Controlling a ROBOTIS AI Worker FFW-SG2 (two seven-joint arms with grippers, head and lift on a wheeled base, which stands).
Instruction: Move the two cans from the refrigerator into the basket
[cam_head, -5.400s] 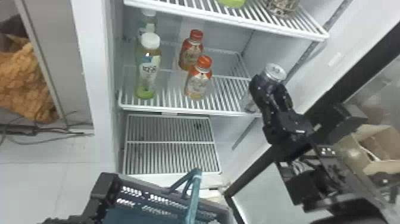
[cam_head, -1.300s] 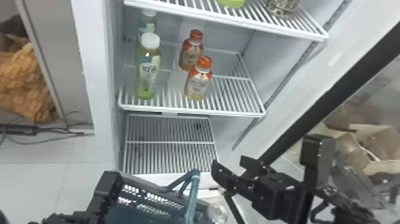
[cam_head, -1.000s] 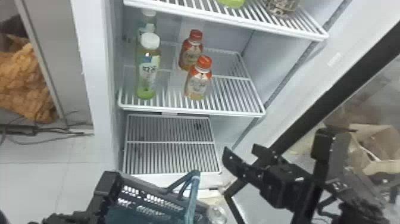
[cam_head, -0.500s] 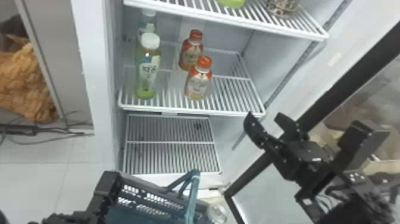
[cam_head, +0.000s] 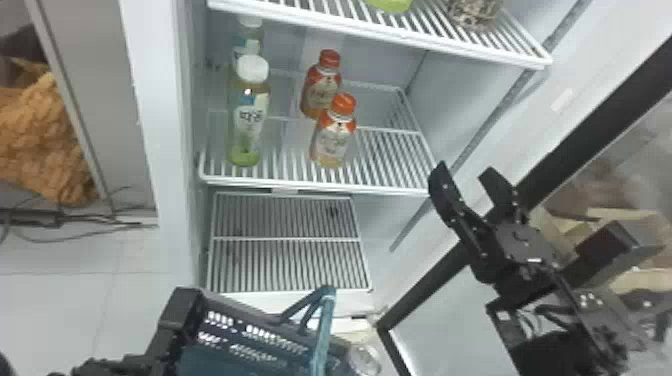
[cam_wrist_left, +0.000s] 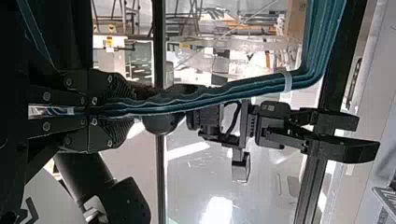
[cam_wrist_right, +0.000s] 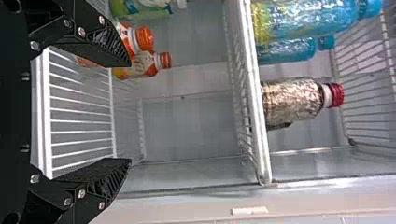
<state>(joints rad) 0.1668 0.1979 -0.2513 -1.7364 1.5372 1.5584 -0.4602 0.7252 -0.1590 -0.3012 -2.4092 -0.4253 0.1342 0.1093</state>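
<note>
Silver, likely slick: hold such a can (cam_head: 365, 359) mid-body, with right gripper (cam_wrist_right: 130, 113) wide and empty, left gripper (cam_wrist_left: 132, 109) clamped on basket handle (cam_head: 324, 327).

looks like a lab or workshop room, can't pin down which. indoors, pale floor (cam_head: 60, 305) with straight seams, black cables (cam_head: 85, 235) running loose along it. robot arm (cam_head: 580, 300) set up right at an open upright fridge (cam_head: 150, 100): black-framed door (cam_head: 420, 300) with a clear pane, white wire shelves (cam_head: 385, 160) carrying bottled drinks (cam_head: 332, 140). that part reads like a shop drinks cooler, but the surroundings say otherwise. open cardboard boxes (cam_head: 635, 225) beyond the door, orange-brown fluffy material (cam_head: 45, 135) heaped at far left. left wrist view: thin metal frames (cam_wrist_left: 140, 18) and mixed gear farther back in the room.
</note>
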